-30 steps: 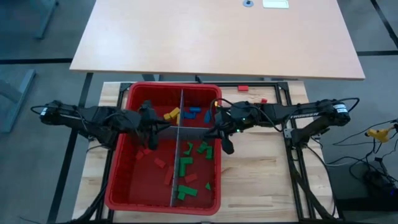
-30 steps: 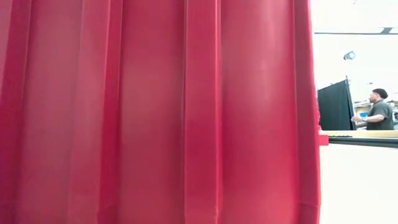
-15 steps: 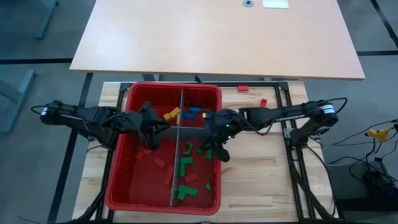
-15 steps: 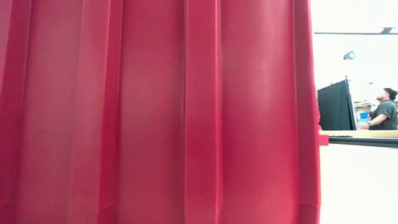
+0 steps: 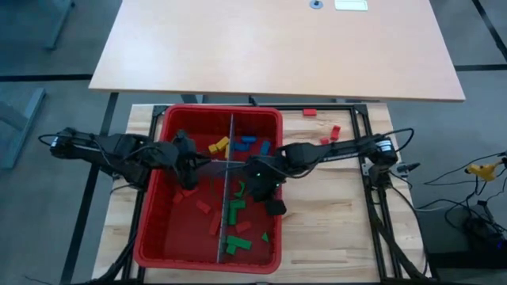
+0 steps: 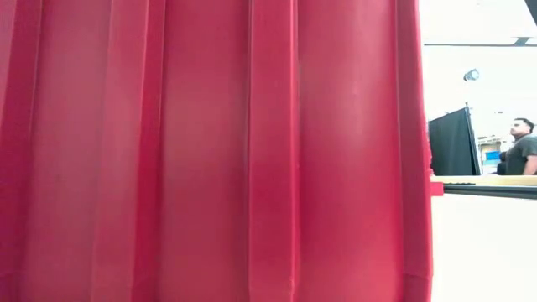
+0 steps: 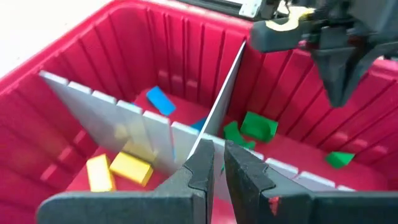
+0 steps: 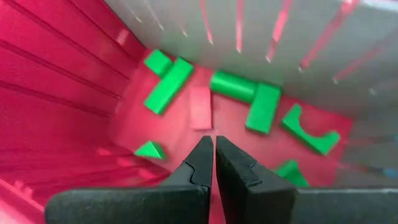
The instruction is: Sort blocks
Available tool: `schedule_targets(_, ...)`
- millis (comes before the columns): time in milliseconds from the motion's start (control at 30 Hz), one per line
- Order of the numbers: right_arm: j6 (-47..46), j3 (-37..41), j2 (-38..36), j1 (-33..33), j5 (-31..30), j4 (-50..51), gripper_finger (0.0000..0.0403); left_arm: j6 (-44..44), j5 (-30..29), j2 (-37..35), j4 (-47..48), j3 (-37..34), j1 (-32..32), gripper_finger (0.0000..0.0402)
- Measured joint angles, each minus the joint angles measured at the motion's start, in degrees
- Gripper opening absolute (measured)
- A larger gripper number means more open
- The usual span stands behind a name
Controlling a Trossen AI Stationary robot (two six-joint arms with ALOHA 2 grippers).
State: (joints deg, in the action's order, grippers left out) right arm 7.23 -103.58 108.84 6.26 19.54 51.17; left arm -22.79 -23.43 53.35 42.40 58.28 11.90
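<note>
A big red bin [image 5: 150,229] sits on the wooden table [image 5: 325,229], split into four compartments by grey divider panels [image 5: 231,134]. In the low view its ribbed red wall [image 6: 210,151] fills nearly the whole picture, with a person [image 6: 524,147] standing far off in the room behind.

Both arms reach into the bin from opposite sides. The left arm [image 5: 119,150] comes in over the bin's left wall, and the left gripper [image 5: 188,170] hangs in the near left compartment, close to the cross panel. Its fingers [image 7: 199,171] are nearly together, with only a thin slit between them and nothing in it. The right arm [image 5: 341,146] stretches across the bin's right wall, and the right gripper [image 5: 265,190] hovers over the near right compartment. Its fingers [image 8: 202,162] are pressed together and empty.

The blocks are spread over the compartments. Green blocks [image 5: 236,210] lie in the near right compartment, below and just beyond the right gripper's tips; among them lies one red block [image 8: 200,107], just ahead of the fingertips but not touching them. Red blocks [image 5: 204,207] lie in the near left compartment, near the left gripper. Yellow blocks [image 5: 219,146] are in the far left compartment, across the panel from the left gripper, and blue blocks [image 5: 247,142] in the far right one. A few red blocks [image 5: 335,131] lie loose on the table outside the bin.
</note>
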Motion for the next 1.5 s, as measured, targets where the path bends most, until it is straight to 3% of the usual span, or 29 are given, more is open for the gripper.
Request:
schedule_targets(333,2.37,-9.85,6.84,1.78,0.25,1.25,0.0000,-2.22,-1.98,-7.53,5.70,0.07,0.00,0.0024)
schedule_targets(567,0.16,-11.17,11.06,1.88,2.12,1.64,0.0000,-3.25,-3.13,-11.05,5.71,0.07,0.00,0.0024)
schedule_targets(1167,-6.65,-13.36,15.91,2.52,5.12,2.85,0.0000,-3.21,-3.18,-11.40,8.00,0.07,-0.01,0.0024)
schedule_targets(1500,-17.35,-13.36,16.31,2.51,2.92,2.79,0.0000,-3.23,-3.18,-11.40,7.99,0.07,0.00,0.0024)
